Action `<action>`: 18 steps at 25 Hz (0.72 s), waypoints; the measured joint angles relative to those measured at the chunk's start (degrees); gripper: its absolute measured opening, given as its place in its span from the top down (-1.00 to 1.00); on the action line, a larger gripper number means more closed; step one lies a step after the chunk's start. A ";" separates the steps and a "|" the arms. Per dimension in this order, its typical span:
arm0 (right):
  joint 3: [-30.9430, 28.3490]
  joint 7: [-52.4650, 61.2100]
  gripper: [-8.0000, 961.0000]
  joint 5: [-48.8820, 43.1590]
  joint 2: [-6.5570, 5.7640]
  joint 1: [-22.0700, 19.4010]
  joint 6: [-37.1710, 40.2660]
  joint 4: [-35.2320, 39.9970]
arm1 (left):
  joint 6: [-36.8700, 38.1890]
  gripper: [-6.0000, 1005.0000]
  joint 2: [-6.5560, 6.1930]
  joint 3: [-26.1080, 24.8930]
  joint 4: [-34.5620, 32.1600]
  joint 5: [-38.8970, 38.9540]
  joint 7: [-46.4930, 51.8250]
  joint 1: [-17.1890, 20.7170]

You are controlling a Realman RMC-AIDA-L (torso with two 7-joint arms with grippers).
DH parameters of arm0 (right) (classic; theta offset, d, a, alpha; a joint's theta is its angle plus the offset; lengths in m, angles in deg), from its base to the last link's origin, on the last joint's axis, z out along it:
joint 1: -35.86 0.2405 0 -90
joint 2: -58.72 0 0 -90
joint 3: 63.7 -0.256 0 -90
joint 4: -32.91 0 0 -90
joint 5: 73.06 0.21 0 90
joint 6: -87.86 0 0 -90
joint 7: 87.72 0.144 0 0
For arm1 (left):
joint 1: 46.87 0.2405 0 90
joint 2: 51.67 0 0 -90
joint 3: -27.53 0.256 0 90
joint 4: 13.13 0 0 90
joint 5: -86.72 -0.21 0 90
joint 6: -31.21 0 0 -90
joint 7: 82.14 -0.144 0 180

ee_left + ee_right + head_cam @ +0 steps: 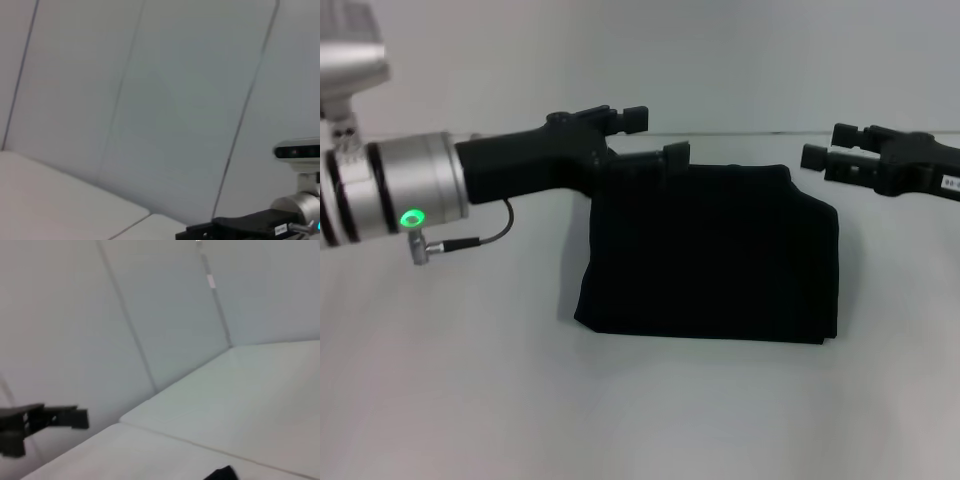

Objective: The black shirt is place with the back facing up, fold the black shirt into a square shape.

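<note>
1. Spanning my view, the counter (440, 400) carries the black shirt (710, 255) at its middle, already folded into a near-square block.
2. I judge folding essentially done; only tidying remains.
3. My left gripper (645, 135) hovers at the shirt's far left corner, open, holding nothing.
4. My right gripper (835, 145) hangs beside the far right corner, open, empty.

Lab: bare white table (440, 400), panelled walls (150, 100)

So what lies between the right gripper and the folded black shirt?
Only bare white table; head view shows the right gripper hovering beside the black shirt, apart from it.
</note>
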 joint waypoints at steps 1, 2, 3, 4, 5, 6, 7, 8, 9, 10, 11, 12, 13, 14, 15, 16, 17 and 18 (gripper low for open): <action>0.15 -0.89 -0.62 -0.31 -0.07 -0.21 1.06 0.20 | 1.49 -0.64 -0.03 -0.95 0.74 0.24 -1.95 0.16; 0.28 -1.45 -0.65 -0.71 -0.06 -0.40 1.73 0.67 | 2.15 -0.66 -0.08 -1.38 1.03 0.14 -3.34 0.26; 0.36 -2.06 -0.68 -1.45 0.08 -0.63 2.42 1.48 | 2.45 -0.68 -0.11 -1.52 1.20 -0.12 -4.69 0.40; 0.39 -2.37 -0.72 -2.38 0.41 -0.95 2.64 2.67 | 2.65 -0.70 -0.15 -1.55 1.32 -0.58 -6.34 0.55; 0.40 -2.59 -0.75 -3.26 0.70 -1.18 2.78 3.68 | 2.69 -0.72 -0.15 -1.54 1.33 -1.25 -8.34 0.69; 0.43 -2.82 -0.78 -4.29 1.21 -1.48 2.87 5.15 | 2.71 -0.73 -0.15 -1.49 1.25 -2.10 -10.15 0.81; 0.46 -3.05 -0.81 -5.15 1.56 -1.74 2.96 6.26 | 2.71 -0.73 -0.16 -1.45 1.12 -3.05 -11.50 0.81; 0.49 -3.34 -0.85 -6.61 2.11 -2.12 3.13 8.37 | 2.54 -0.73 -0.18 -1.39 0.96 -4.30 -12.25 0.70; 0.51 -3.42 -0.88 -7.80 2.62 -2.32 3.35 10.02 | 2.27 -0.73 -0.22 -1.33 0.80 -5.76 -12.82 0.51; 0.54 -3.31 -0.91 -8.99 2.97 -2.43 3.61 11.35 | 1.77 -0.73 -0.32 -1.33 0.71 -7.62 -12.96 0.14; 0.53 -2.89 -0.93 -10.21 3.25 -2.49 3.78 12.80 | 1.43 -0.73 -0.42 -1.28 0.66 -9.14 -12.91 -0.22; 0.59 -2.24 -0.94 -11.21 3.45 -2.51 3.98 13.83 | 1.24 -0.72 -0.48 -1.23 0.60 -10.23 -12.76 -0.51; 0.72 -1.23 -0.95 -12.53 3.64 -2.53 4.26 14.99 | 1.16 -0.72 -0.62 -1.07 0.48 -11.60 -12.28 -0.96; 0.86 -0.36 -0.95 -13.51 3.75 -2.50 4.53 16.01 | 1.13 -0.72 -0.70 -0.93 0.31 -12.89 -11.67 -1.33; 0.96 0.41 -0.94 -14.34 3.82 -2.42 4.98 16.70 | 1.04 -0.72 -0.76 -0.83 0.05 -14.20 -10.87 -1.70; 1.07 1.20 -0.94 -15.21 3.92 -2.24 5.52 17.62 | 0.91 -0.72 -0.82 -0.72 -0.24 -15.39 -9.99 -2.02; 1.13 1.81 -0.93 -16.12 3.99 -2.08 6.15 18.55 | 0.65 -0.71 -0.92 -0.65 -0.67 -17.40 -8.48 -2.56; 1.14 2.16 -0.93 -16.60 4.05 -2.01 6.60 19.17 | 0.42 -0.71 -1.03 -0.60 -0.86 -18.96 -7.21 -3.08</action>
